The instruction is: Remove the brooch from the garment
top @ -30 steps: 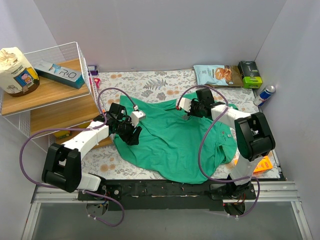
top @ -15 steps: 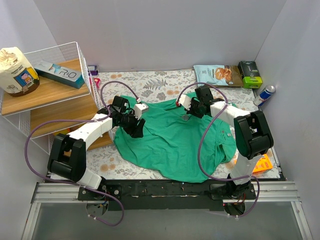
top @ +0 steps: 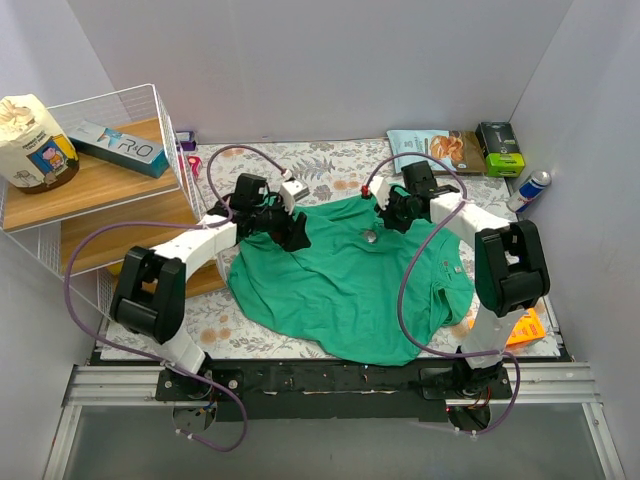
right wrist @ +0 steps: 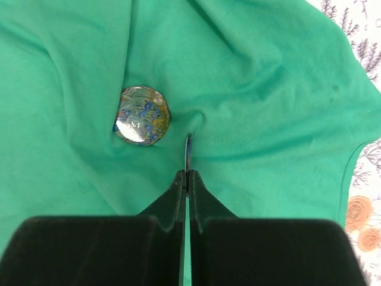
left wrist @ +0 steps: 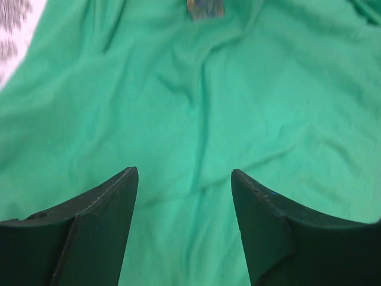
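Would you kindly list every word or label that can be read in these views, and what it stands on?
"RO", only partly legible: blue box on the shelf.
Too small to read: white bag, snack pouch, green box, can.
Wrist views: no text.

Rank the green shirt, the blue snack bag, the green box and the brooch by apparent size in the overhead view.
Largest to smallest:
1. shirt
2. snack bag
3. green box
4. brooch
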Robot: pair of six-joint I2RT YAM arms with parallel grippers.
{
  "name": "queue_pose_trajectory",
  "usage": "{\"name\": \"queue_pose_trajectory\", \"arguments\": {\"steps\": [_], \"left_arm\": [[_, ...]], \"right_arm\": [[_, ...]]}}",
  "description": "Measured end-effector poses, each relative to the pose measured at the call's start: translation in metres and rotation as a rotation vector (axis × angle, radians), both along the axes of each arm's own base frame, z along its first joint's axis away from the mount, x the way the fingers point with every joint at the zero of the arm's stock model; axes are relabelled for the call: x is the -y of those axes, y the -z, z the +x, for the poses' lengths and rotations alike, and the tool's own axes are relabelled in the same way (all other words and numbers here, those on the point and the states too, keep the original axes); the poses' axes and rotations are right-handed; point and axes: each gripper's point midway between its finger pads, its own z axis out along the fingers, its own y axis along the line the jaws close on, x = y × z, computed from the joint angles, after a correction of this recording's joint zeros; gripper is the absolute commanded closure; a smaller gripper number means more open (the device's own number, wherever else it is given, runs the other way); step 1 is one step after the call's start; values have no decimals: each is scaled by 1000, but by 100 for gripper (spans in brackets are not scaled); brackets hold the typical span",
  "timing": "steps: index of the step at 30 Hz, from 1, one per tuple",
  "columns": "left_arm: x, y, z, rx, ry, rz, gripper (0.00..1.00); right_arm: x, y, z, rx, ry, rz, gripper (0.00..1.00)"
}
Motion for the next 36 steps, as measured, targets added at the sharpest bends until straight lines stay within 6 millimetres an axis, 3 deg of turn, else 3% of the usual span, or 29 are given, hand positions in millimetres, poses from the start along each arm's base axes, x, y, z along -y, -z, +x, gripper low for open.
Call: {"name": "queue_pose_trajectory", "arguments": {"steps": [4, 7, 14, 18, 23, 30, 36], "left_arm": [[40, -3, 24, 34, 33, -91, 36], [77, 11, 39, 18, 57, -156, 38], [133, 45, 37, -76, 88, -260, 36], [159, 41, 33, -62, 124, -315, 32], [191, 25, 39, 18, 168, -362, 34], [214, 19, 58, 104, 183, -371, 40], [218, 40, 71, 124, 184, -337, 49]], "right_arm": [[0, 0, -8, -62, 9, 64, 99], [-1, 4, -13, -115, 16, 98, 99], [2, 3, -11, -221, 51, 170, 99], [5, -6, -1, -257, 72, 217, 99], [9, -1, 10, -345, 100, 268, 99], [12, 5, 7, -450, 121, 318, 99], [10, -2, 2, -485, 115, 358, 99]]}}
